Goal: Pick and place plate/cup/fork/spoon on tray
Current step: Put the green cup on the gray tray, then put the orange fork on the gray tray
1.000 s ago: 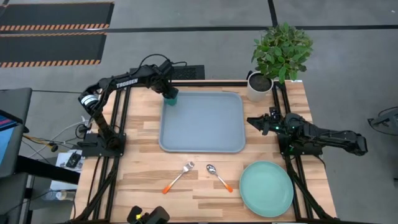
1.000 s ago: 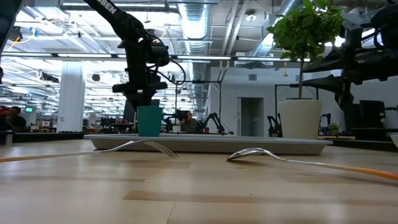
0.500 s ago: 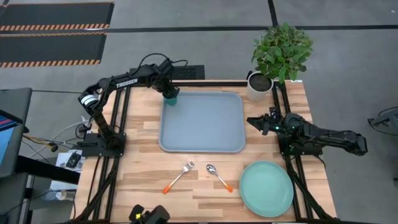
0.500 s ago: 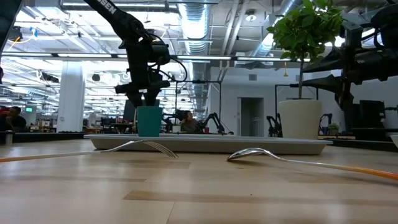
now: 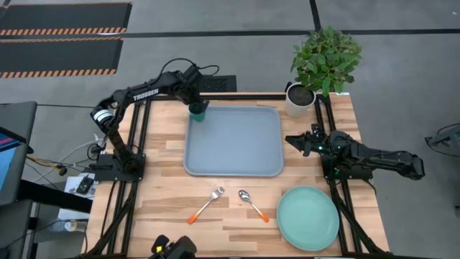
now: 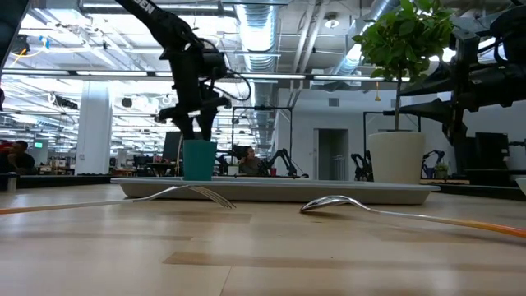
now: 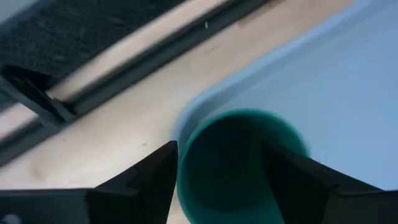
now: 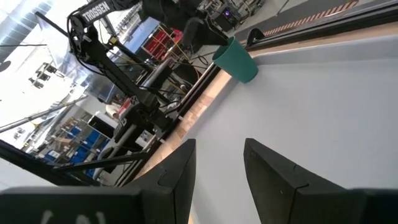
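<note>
While the left arm's jaws (image 5: 194,103) are hanging directly above the dark green cup (image 5: 198,111), spread apart with a finger on either side of its rim and gripping nothing, the cup is standing upright in the far left corner of the light blue-grey tray (image 5: 233,169), so it is already placed. The low view is showing the jaws (image 6: 200,130) clear of the cup's (image 6: 198,159) top, and the left wrist view is looking down into the cup (image 7: 239,163) between the two open fingers (image 7: 149,180). Compared with a second ago, when the jaws were sitting low around the cup, they are now lifting off and drawing back toward the tray's far edge, while the cup is staying put. The coming move is probably turning on the cutlery near the front of the table (image 5: 165,162): the orange-handled fork (image 5: 207,204) is lying with its tines toward the tray and its handle slanting toward the front left, closer to the left arm; just to its right the spoon (image 5: 251,203) is lying with its handle slanting toward the front right. Further right, the mint-green plate (image 5: 307,218) is sitting at the front right corner, nearest the right arm, whose jaws (image 5: 293,140) are waiting, parted and empty, just beside the tray's right edge, unchanged from before.
</note>
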`<state>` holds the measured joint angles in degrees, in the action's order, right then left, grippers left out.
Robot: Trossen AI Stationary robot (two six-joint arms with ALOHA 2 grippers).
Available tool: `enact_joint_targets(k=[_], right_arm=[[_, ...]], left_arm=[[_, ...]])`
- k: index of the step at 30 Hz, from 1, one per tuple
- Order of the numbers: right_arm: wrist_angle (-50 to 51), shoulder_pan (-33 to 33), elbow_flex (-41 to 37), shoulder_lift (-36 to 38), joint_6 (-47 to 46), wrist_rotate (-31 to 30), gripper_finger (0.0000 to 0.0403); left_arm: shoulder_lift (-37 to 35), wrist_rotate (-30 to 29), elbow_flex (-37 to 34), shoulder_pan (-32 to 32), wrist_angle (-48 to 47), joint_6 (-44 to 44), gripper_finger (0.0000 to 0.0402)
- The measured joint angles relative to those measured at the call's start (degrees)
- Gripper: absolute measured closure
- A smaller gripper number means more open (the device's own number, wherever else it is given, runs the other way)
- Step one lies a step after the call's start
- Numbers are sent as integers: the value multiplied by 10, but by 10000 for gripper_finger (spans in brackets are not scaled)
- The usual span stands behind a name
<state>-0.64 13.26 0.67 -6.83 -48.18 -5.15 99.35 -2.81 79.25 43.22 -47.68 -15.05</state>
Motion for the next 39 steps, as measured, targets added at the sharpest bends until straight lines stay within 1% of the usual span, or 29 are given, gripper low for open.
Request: enact_joint_targets(k=[6, 10, 13, 16, 19, 22, 25, 28, 31, 35, 39], right_arm=[[0, 0, 0, 0, -2, 0, 242], [0, 0, 0, 0, -2, 0, 242], [0, 0, 0, 0, -2, 0, 242], [0, 0, 0, 0, -2, 0, 242], [0, 0, 0, 0, -3, 0, 242], [0, 0, 0, 0, -3, 0, 242], [0, 0, 0, 0, -4, 1, 242], [1, 0, 0, 0, -4, 3, 242], [3, 0, 0, 0, -4, 12, 242], [14, -1, 1, -9, -22, 55, 242], [70, -11, 34, -40, -36, 136, 242]], left_arm=[[-1, -66, 69, 0, -67, 37, 179], [-1, -75, 112, 2, -111, 49, 179], [-1, -60, 152, 2, -146, 49, 179], [-1, -20, 198, -4, -174, 49, 179], [-1, 10, 249, -24, -196, 45, 179], [-1, 40, 296, -55, -221, 45, 179], [-1, 58, 329, -102, -238, 35, 179], [-1, 67, 343, -160, -240, 14, 179], [-1, 58, 340, -220, -240, -1, 179], [-1, 36, 338, -290, -238, -27, 179], [-1, 6, 338, -340, -235, -66, 179]])
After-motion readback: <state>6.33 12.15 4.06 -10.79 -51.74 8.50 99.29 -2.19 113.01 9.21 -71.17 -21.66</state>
